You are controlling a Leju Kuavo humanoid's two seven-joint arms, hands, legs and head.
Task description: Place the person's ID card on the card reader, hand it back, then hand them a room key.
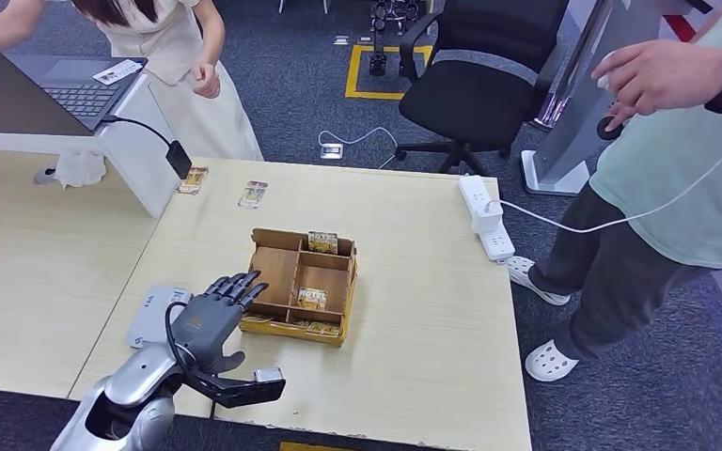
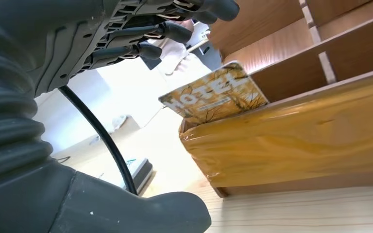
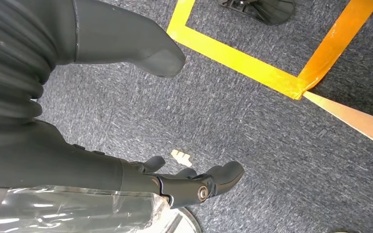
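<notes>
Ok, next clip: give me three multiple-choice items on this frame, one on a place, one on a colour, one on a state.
1. Where is the left hand?
A. over the laptop
B. by the box's left side
C. on the power strip

2. What colour is the floor tape?
A. yellow
B. red
C. white

3. What does the left hand hold?
A. a HOTEL card
B. the card reader
C. nothing

Answers: 1 B, the fingers reach the box's edge. 2 A, yellow lines on grey carpet. 3 C, fingers spread, nothing in them.
</notes>
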